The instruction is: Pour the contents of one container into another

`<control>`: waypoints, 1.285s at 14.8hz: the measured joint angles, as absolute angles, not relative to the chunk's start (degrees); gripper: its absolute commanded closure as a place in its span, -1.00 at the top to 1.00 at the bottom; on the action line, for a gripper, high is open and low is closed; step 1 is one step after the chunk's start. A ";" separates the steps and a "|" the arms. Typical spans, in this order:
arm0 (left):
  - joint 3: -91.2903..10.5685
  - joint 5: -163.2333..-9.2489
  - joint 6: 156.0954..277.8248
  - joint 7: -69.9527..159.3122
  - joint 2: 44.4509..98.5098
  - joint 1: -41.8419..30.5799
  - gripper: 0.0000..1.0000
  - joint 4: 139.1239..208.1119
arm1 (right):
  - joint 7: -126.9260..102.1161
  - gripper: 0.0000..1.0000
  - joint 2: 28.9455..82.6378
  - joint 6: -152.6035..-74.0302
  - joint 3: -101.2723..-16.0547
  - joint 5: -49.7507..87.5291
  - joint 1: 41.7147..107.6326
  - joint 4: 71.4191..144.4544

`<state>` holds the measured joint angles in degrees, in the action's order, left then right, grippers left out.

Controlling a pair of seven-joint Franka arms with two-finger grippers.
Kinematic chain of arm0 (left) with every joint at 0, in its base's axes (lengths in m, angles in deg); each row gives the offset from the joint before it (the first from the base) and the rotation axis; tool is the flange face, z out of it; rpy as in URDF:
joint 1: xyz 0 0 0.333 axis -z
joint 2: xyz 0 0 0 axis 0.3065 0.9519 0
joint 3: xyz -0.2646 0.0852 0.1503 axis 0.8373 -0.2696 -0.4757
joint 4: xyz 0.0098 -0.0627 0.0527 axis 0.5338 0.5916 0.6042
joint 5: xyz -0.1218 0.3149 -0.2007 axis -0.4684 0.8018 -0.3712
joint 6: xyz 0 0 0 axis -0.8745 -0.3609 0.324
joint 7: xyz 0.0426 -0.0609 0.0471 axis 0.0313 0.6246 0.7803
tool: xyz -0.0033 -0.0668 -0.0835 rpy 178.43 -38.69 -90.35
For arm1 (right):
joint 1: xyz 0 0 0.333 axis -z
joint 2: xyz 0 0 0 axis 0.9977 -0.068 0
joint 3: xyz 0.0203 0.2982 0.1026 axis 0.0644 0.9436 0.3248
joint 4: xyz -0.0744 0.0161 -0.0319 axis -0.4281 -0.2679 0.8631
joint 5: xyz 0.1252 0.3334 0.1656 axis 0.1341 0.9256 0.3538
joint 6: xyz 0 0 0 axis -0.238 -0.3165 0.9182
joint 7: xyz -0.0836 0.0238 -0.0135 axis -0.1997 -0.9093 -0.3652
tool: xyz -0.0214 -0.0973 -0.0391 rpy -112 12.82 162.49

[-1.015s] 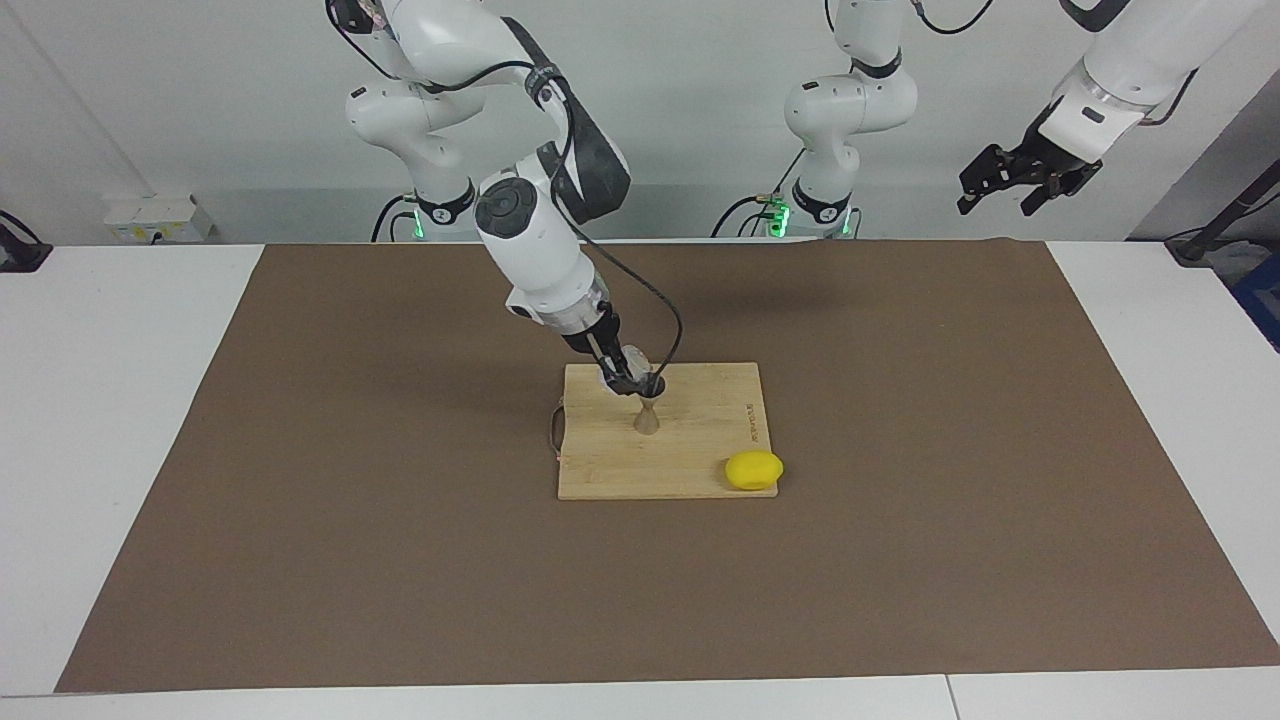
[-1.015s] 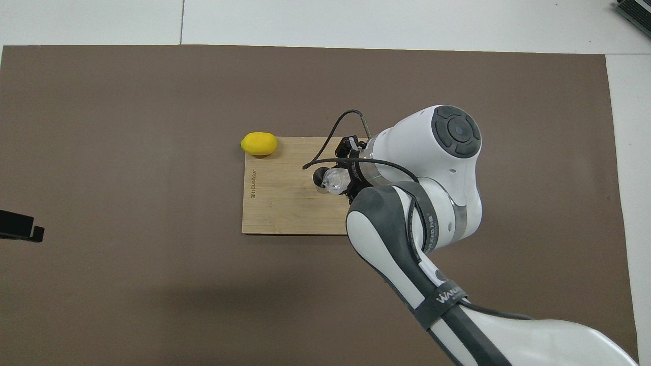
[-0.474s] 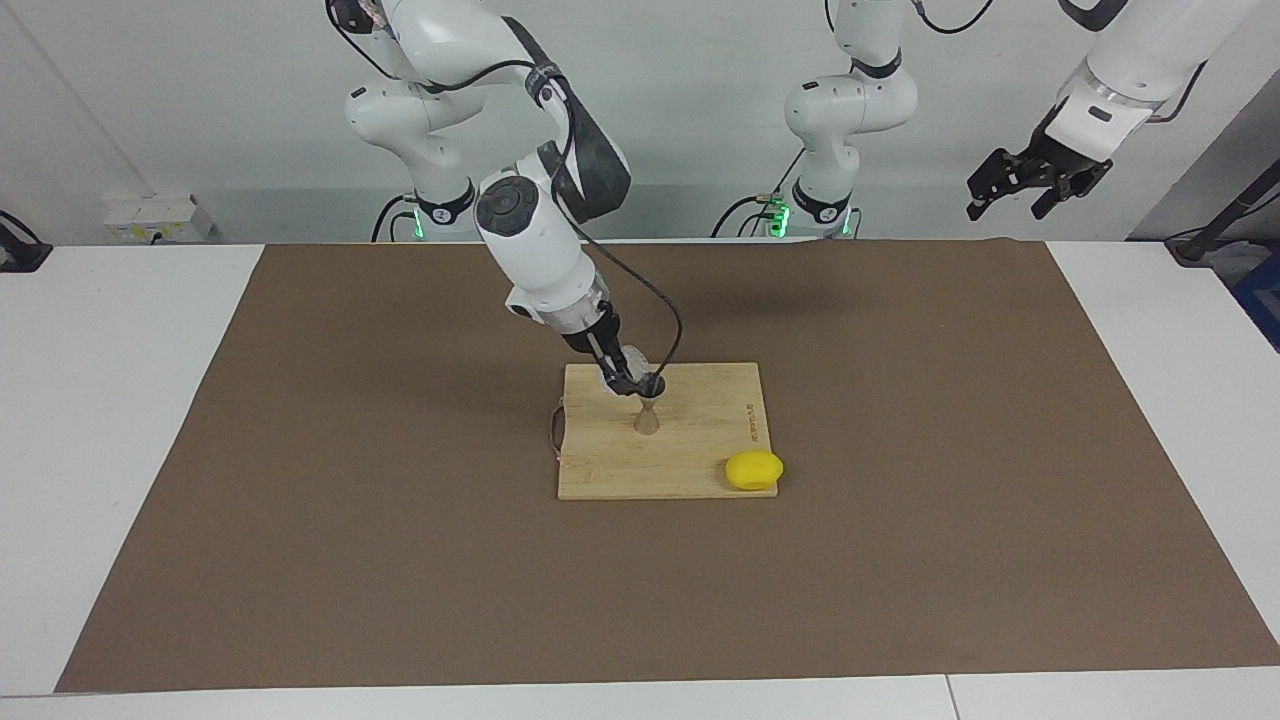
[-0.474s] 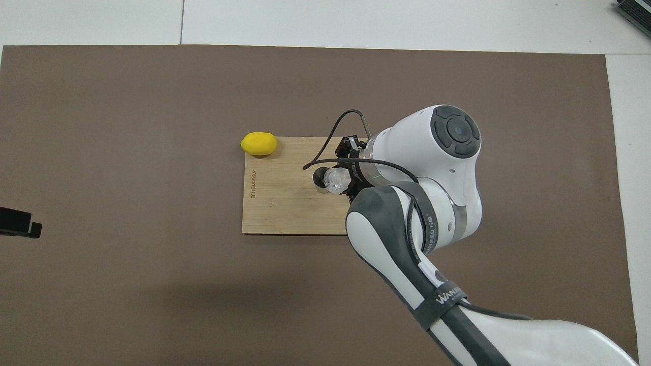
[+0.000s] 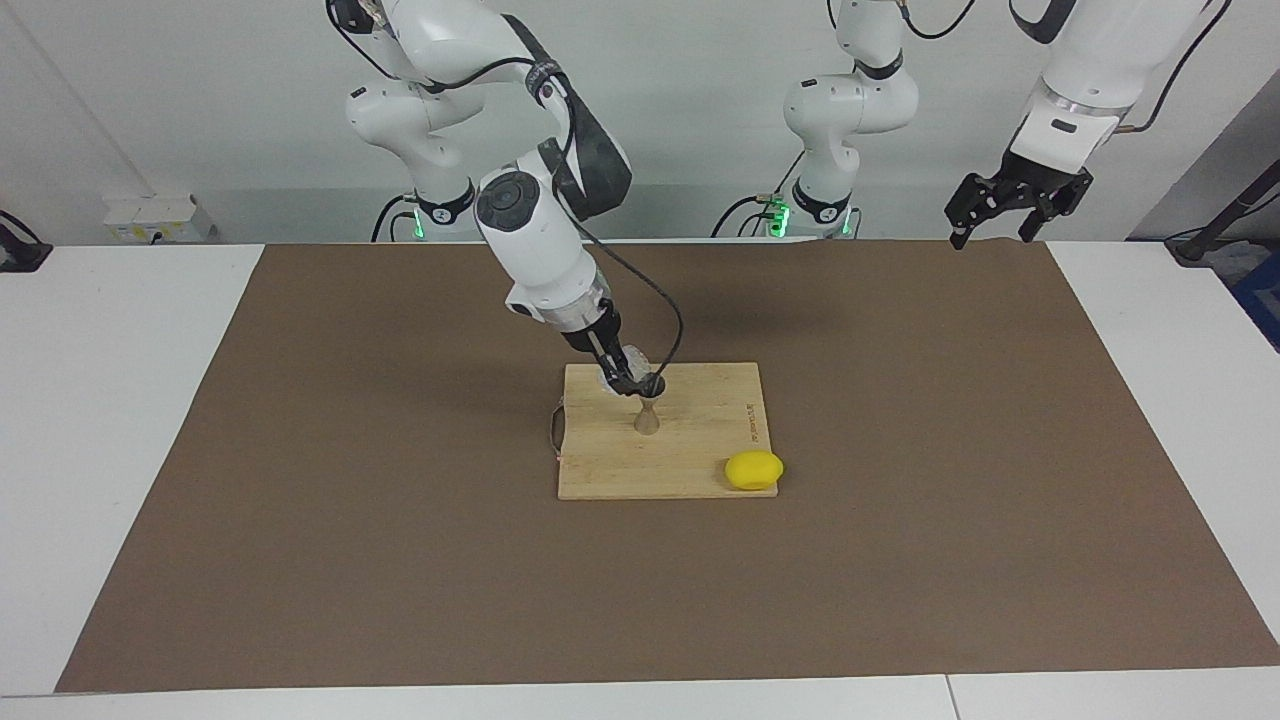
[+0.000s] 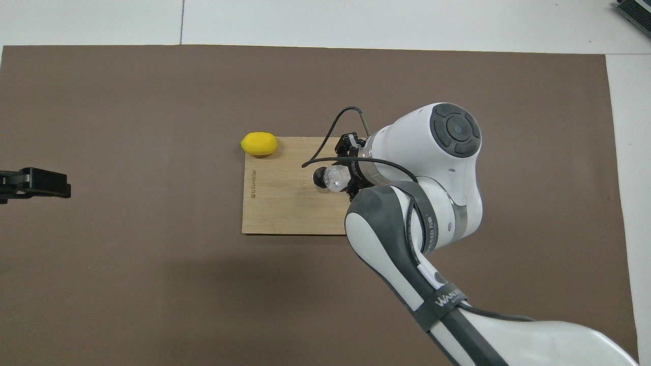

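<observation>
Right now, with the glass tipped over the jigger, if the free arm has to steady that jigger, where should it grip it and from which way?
Probably at the narrow waist of the jigger, coming in level from the left arm's end of the cutting board. It stands upright and its two cones flare above and below, so the waist should keep a grip from slipping. The top is taken: the right end effector holds the glass cup tilted over its mouth.

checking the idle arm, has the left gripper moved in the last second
Yes. In the facing view the left gripper, open and empty, has moved slightly down the picture, now near the brown mat's corner nearest the left arm's base; overhead, more of it shows over the mat.
</observation>
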<state>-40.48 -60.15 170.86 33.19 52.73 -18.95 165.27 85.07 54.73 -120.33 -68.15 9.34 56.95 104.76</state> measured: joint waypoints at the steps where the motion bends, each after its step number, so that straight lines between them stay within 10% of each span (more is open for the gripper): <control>1: -40.67 -60.14 171.37 33.00 53.32 -18.97 1.00 165.26 | 85.10 -1.00 54.72 -120.33 -68.14 9.09 56.91 104.76; 19: -40.91 -60.10 173.03 32.75 54.59 -18.90 1.00 165.79 | 86.44 -1.00 54.67 -120.33 -68.15 6.41 55.69 104.58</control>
<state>-40.91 -60.10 173.03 32.75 54.59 -18.90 165.79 86.44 54.67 -120.33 -68.15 6.41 55.69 104.58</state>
